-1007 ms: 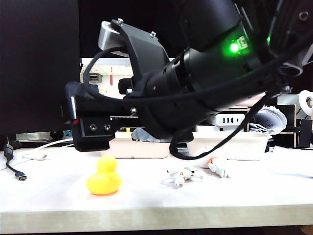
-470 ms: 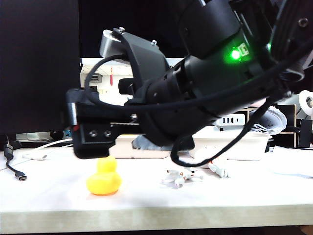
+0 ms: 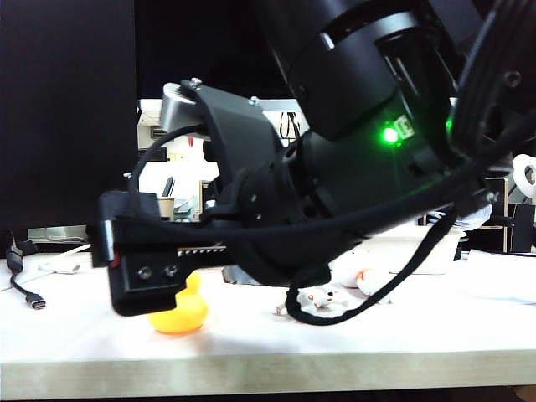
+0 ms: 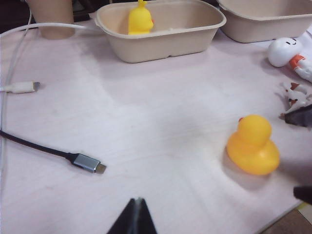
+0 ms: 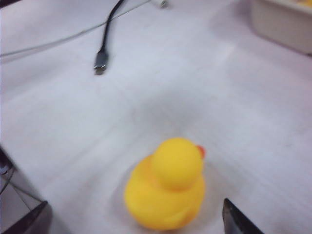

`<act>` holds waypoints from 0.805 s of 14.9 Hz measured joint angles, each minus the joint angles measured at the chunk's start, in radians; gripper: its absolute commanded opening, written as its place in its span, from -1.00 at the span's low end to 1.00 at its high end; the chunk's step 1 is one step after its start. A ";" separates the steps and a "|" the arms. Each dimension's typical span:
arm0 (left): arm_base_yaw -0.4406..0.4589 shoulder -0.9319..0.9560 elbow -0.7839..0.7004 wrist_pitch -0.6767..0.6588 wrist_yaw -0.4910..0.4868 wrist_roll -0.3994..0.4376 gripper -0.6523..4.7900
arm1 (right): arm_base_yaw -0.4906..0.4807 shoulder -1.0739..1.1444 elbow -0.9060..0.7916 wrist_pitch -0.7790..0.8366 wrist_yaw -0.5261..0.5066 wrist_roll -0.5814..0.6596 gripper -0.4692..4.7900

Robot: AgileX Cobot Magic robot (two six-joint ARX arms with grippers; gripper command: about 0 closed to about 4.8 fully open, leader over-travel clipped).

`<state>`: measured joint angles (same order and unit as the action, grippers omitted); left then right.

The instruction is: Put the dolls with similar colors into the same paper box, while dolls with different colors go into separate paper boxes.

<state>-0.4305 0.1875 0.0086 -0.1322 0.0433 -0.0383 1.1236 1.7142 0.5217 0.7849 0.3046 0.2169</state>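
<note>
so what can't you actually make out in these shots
- Exterior view: the right arm hides the left paper box and parts of the right one and the spotted dog; its body covers the top of the table duck.
- Left wrist view: the second paper box is cut off by the edge, so its contents are unseen; the left gripper shows only a dark tip.
- Right wrist view: blurred; the right gripper fingertips barely show at the edge.

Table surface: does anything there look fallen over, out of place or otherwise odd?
Yes. The small white brown-spotted dog seems to lie tipped over, and the white rounded figure with orange marks lies on its side near it. The yellow rubber duck on the table stands upright. Two loose cables, one a black cable, lie on the surface.
</note>
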 measured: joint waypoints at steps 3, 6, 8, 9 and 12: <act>0.000 0.000 0.000 0.000 0.000 0.000 -0.78 | -0.020 0.005 0.016 -0.022 -0.038 0.000 1.00; 0.000 0.000 0.000 0.000 0.000 0.000 -0.78 | -0.020 0.032 0.095 -0.141 -0.084 0.000 1.00; 0.000 0.000 0.000 0.000 0.000 0.000 -0.78 | -0.026 0.050 0.130 -0.180 -0.086 0.000 1.00; 0.000 0.000 0.000 0.000 0.000 0.000 -0.78 | -0.029 0.053 0.147 -0.216 -0.077 0.000 1.00; 0.000 0.000 0.000 0.000 0.000 0.000 -0.78 | -0.060 0.061 0.148 -0.266 -0.074 0.000 1.00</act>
<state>-0.4305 0.1875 0.0086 -0.1322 0.0433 -0.0380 1.0637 1.7748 0.6697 0.5194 0.2306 0.2172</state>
